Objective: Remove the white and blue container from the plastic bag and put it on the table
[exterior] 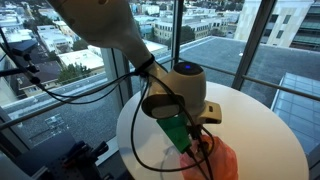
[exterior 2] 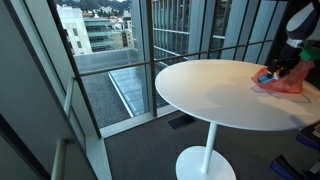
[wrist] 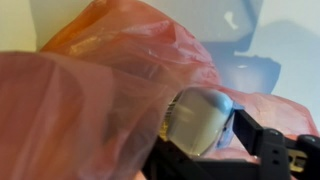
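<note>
The white and blue container (wrist: 200,116) is a pale rounded bottle with a blue end. In the wrist view it sits between my black fingers, at the mouth of the pink-red plastic bag (wrist: 100,90). My gripper (wrist: 207,128) is closing on the container, with a finger on each side. The bag's film covers the container's left part. In both exterior views my gripper (exterior: 193,122) (exterior 2: 291,66) is low over the bag (exterior: 226,160) (exterior 2: 287,84), which lies on the round white table (exterior: 260,120) (exterior 2: 215,95). A green part (exterior: 178,133) shows on the arm's wrist.
The table stands on a single pedestal (exterior 2: 207,150) beside tall glass windows (exterior 2: 110,50) with a railing. Black cables (exterior: 140,110) hang from the arm over the table's edge. The bag lies near the table's rim.
</note>
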Action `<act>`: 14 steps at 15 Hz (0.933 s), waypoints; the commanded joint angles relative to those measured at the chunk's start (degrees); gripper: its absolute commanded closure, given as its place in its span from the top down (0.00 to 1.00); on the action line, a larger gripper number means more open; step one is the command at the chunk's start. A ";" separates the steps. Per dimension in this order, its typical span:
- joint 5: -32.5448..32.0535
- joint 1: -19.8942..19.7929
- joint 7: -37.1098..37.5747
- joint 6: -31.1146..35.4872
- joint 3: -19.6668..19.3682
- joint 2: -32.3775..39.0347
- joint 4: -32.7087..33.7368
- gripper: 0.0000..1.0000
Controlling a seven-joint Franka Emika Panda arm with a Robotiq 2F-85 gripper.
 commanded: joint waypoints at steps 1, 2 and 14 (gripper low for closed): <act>1.51 -1.04 -1.03 0.61 1.32 1.45 1.92 0.49; 1.55 -1.02 -1.14 0.55 1.50 1.13 1.80 0.41; 0.35 0.51 -1.02 -2.57 3.99 -8.54 -3.78 0.24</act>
